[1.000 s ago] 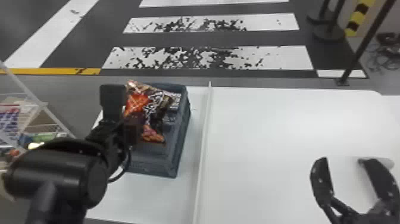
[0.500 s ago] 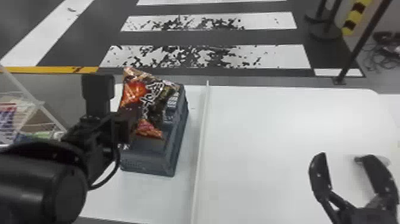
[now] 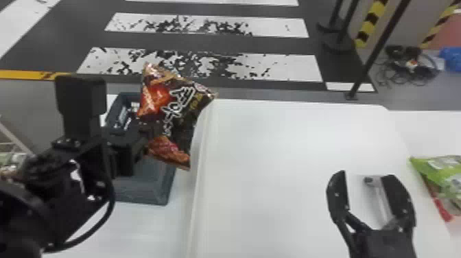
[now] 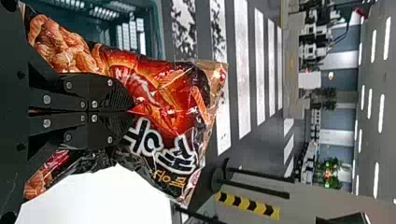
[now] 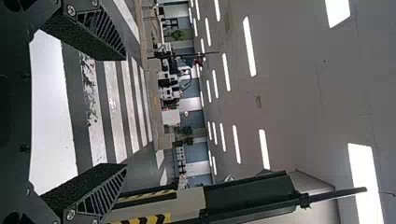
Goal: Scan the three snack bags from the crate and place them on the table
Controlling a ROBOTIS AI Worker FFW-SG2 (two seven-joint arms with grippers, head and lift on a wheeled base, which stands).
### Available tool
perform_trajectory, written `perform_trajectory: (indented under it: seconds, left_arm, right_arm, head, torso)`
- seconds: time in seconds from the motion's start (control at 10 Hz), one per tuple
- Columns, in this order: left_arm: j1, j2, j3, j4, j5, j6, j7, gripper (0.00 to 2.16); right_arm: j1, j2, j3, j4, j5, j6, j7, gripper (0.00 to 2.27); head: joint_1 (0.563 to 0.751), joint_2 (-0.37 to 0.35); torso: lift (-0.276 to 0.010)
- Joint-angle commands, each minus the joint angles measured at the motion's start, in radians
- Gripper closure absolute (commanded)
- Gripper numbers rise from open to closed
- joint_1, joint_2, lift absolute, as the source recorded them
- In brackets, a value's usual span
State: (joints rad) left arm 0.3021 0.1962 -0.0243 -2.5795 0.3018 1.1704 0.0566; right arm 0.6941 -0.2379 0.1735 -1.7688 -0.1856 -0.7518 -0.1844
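In the head view, my left gripper (image 3: 149, 133) is shut on a black and orange snack bag (image 3: 185, 113), held up by the right side of the grey crate (image 3: 147, 192). The left wrist view has the left gripper (image 4: 132, 112) pinching the bag (image 4: 163, 98) near its middle, with a corner of the crate (image 4: 153, 28) behind. My right gripper (image 3: 364, 175) stands open over the right part of the white table (image 3: 291, 164); in the right wrist view, nothing is between the fingers of the right gripper (image 5: 125, 112). The crate's contents are mostly hidden.
A raised pale edge (image 3: 202, 164) runs between the crate and the broad white surface. Near the right edge lies a green snack bag (image 3: 446, 171) with something red beside it. A slim grey object (image 3: 381, 199) appears between the right fingers. Black posts stand beyond the table.
The left gripper has carried the bag right, from over the crate toward its right side. The head view has turned right, bringing the green bag into sight.
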Motion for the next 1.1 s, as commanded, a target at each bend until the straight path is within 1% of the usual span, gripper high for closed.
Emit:
perform_trajectory:
  seconds: [0.0, 0.1, 0.2, 0.3, 0.4, 0.5, 0.6, 0.7, 0.8, 0.9, 1.0]
  left_arm:
    - [-0.001, -0.011, -0.091, 0.048, 0.0, -0.002, -0.009, 2.09]
    - [0.0, -0.011, -0.151, 0.101, -0.003, -0.008, -0.037, 2.09]
    - [0.0, -0.011, -0.192, 0.159, -0.003, -0.021, -0.067, 2.09]
    - [0.0, -0.011, -0.23, 0.225, -0.012, -0.06, -0.103, 2.09]
    - [-0.004, -0.017, -0.258, 0.288, -0.018, -0.091, -0.132, 2.09]
    - [-0.014, -0.023, -0.295, 0.354, -0.018, -0.122, -0.156, 2.09]
    - [-0.015, -0.043, -0.325, 0.43, -0.018, -0.183, -0.205, 2.09]
    - [-0.029, -0.046, -0.376, 0.509, -0.018, -0.3, -0.247, 2.09]
    - [-0.055, -0.06, -0.425, 0.611, -0.02, -0.453, -0.279, 2.09]
    - [-0.107, -0.081, -0.485, 0.708, -0.032, -0.515, -0.277, 2.09]
    - [-0.15, -0.115, -0.531, 0.806, -0.044, -0.579, -0.29, 2.09]
  right_arm:
    - [0.001, 0.0, -0.009, -0.009, 0.0, -0.007, 0.0, 0.12]
    - [0.01, 0.0, -0.023, -0.032, 0.0, -0.013, -0.001, 0.12]
    - [0.019, -0.001, -0.039, -0.063, 0.0, -0.013, -0.001, 0.12]
    - [0.024, 0.0, -0.055, -0.084, -0.005, -0.013, -0.004, 0.12]
    - [0.028, 0.0, -0.068, -0.103, -0.006, -0.013, -0.01, 0.12]
    - [0.031, 0.002, -0.072, -0.115, -0.006, -0.013, -0.01, 0.12]
    - [0.036, 0.005, -0.072, -0.119, -0.006, -0.016, -0.01, 0.12]
    - [0.041, 0.008, -0.066, -0.119, -0.006, -0.028, -0.01, 0.12]
    - [0.05, 0.006, -0.06, -0.121, -0.008, -0.04, -0.01, 0.12]
    - [0.058, 0.006, -0.057, -0.127, -0.008, -0.056, -0.01, 0.12]
    - [0.062, 0.003, -0.058, -0.13, -0.009, -0.065, -0.01, 0.12]
  head:
    - [0.695, -0.064]
    - [0.695, -0.119]
    - [0.695, -0.179]
    - [0.695, -0.237]
    - [0.695, -0.266]
    - [0.695, -0.317]
    - [0.695, -0.35]
    - [0.695, -0.35]
    - [0.695, -0.35]
    - [0.695, -0.35]
    - [0.695, -0.35]
  torso:
    - [-0.037]
    - [-0.037]
    - [-0.037]
    - [-0.037]
    - [-0.037]
    - [-0.037]
    - [-0.037]
    - [-0.037]
    - [-0.037]
    - [-0.037]
    - [-0.037]
